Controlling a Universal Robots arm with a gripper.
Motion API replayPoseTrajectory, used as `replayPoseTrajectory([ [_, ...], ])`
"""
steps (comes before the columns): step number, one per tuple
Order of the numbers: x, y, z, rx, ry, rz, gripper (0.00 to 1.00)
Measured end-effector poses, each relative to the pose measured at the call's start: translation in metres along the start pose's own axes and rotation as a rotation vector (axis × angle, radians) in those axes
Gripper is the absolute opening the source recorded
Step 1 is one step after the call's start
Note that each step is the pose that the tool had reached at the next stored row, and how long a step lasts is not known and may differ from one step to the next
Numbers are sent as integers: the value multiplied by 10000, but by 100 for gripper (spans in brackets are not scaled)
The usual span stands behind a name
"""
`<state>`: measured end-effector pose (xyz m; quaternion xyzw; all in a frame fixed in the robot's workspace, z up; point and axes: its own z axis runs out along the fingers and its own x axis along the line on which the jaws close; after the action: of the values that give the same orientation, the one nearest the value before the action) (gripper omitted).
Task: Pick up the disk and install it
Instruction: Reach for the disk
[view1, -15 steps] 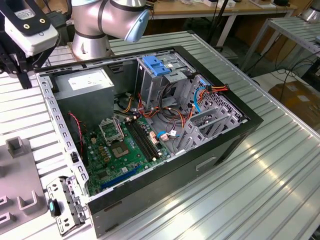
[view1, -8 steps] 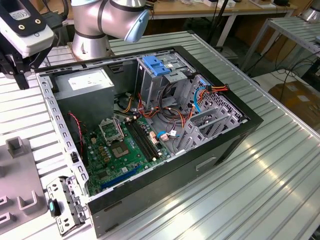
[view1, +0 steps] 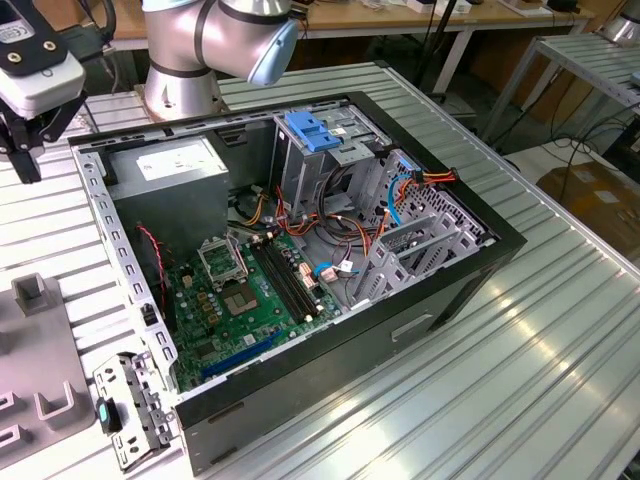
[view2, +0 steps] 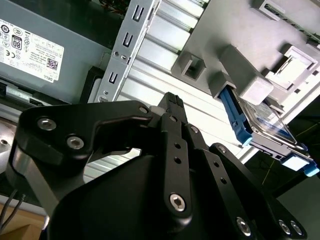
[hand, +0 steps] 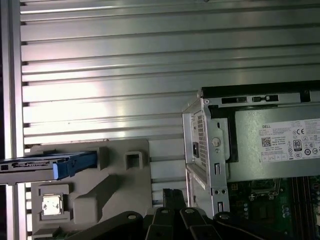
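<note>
While the disk (hand: 35, 165) is standing on edge in the grey holder (hand: 125, 180) on the ribbed table (hand: 150, 75), outside the open computer case (hand: 260, 92), you are seeing it edge-on in the first wrist view. Its blue rail (hand: 75, 164) is sitting against a notch of the holder. Its long axis is running parallel to the table's ribs and pointing toward the case's end, where the power supply (hand: 280, 145) is lying.

In the second wrist view the same disk (view2: 267, 125) is showing its flat face at a slant. The rail (view2: 235, 115) is leading toward the holder's blocks, and the far end is reaching past the holder's edge.

The claw (hand: 172, 194) is hanging over the strip of table between holder and case, well apart from the disk. The disk is therefore lying across the holder from the claw, on the side away from the case. The fingertips (view2: 172, 100) are showing as a single dark tip in both wrist views, so you are reading them as pressed together and pinching nothing. You are judging the pickup as not yet begun.
</note>
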<state>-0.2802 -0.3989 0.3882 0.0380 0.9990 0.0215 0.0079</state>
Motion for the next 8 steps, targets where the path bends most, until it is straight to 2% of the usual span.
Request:
replayPoseTrajectory([
  [8,85,-6,4,3,37,3,11],
])
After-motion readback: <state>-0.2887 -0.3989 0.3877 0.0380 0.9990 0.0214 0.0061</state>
